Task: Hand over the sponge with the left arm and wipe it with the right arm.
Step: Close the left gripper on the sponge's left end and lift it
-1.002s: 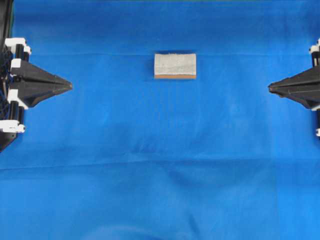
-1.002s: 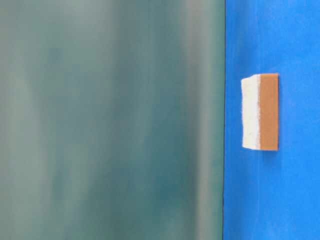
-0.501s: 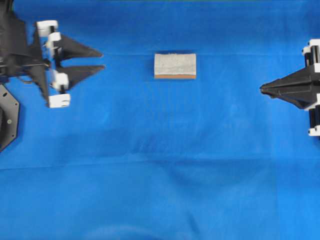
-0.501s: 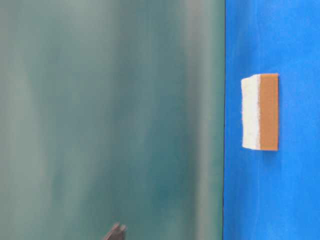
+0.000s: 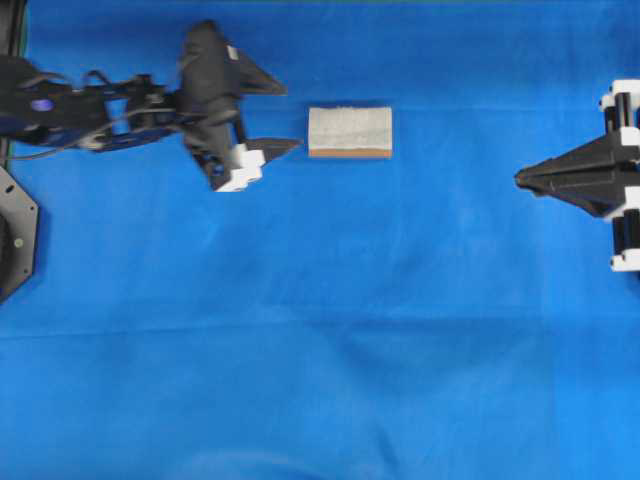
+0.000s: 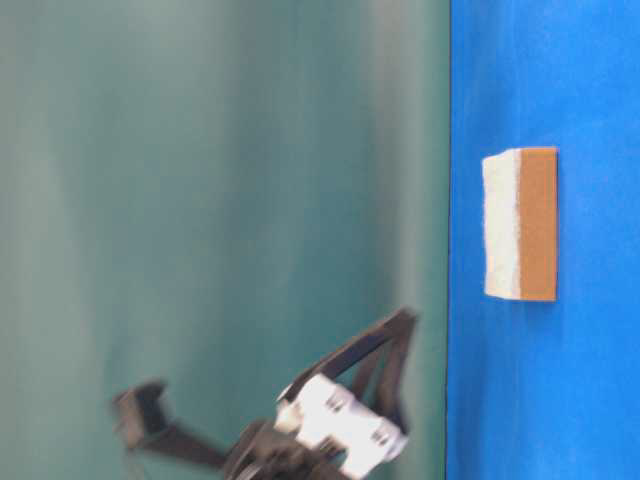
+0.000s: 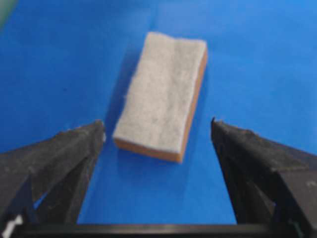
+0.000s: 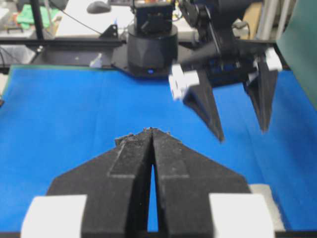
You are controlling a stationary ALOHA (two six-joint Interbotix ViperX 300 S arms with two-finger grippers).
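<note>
Overhead view: sponge (image 5: 350, 132) on blue cloth (image 5: 320, 350), wide-apart left gripper (image 5: 283, 117) just beside; right gripper (image 5: 520, 179) closed, far.

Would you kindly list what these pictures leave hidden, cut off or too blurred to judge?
- Overhead view: right gripper cut off at the right edge; its arm unseen.
- Table-level view: left gripper blurred, cut off at the bottom edge.
- Right wrist view: sponge mostly hidden behind the right gripper's own fingers.
- Left wrist view: soft focus, so the height of the left gripper above the blue cloth is unclear.
</note>
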